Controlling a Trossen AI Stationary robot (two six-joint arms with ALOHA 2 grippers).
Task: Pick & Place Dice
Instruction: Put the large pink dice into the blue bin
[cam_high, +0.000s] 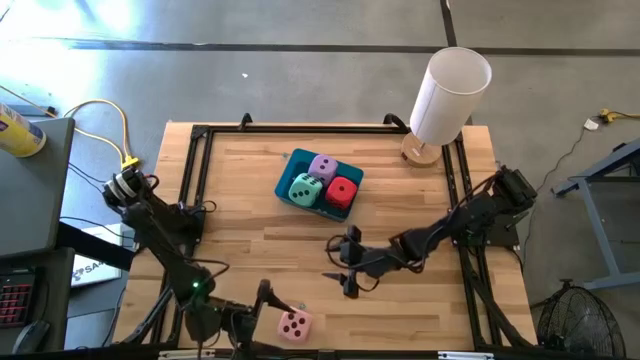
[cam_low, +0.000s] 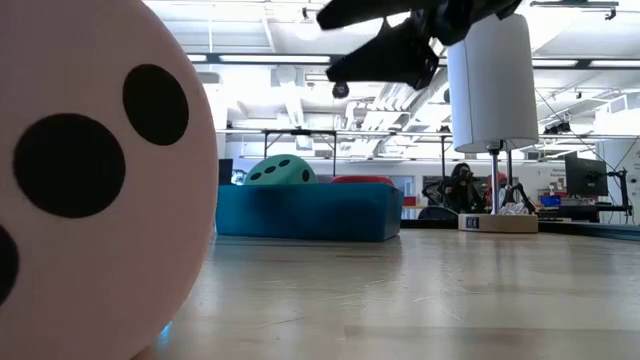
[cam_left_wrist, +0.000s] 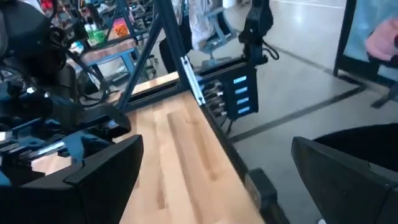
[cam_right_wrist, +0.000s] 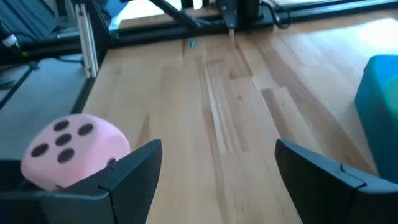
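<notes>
Counter (cam_high: 260, 245): pale butcher-block wood, planks running lengthwise, bordered by a black metal frame (cam_high: 300, 130).
Floor (cam_high: 300, 70): grey polished concrete with dark seam lines and glare patches.
Lamp (cam_high: 447, 100): white cylindrical shade on a round wooden base, at the counter's far right corner.
Side desk (cam_high: 30, 190): dark surface left of the counter, carrying a yellow can (cam_high: 20, 132).
Cable (cam_high: 105, 125): yellow, looping off the side desk toward the counter.
Fan (cam_high: 580, 325): wire-caged, on the floor at the near right.
Ceiling (cam_low: 290, 40): white, with long strip lights, in the low view.
Room beyond: workbenches, monitors and clutter, too far to detail.
</notes>
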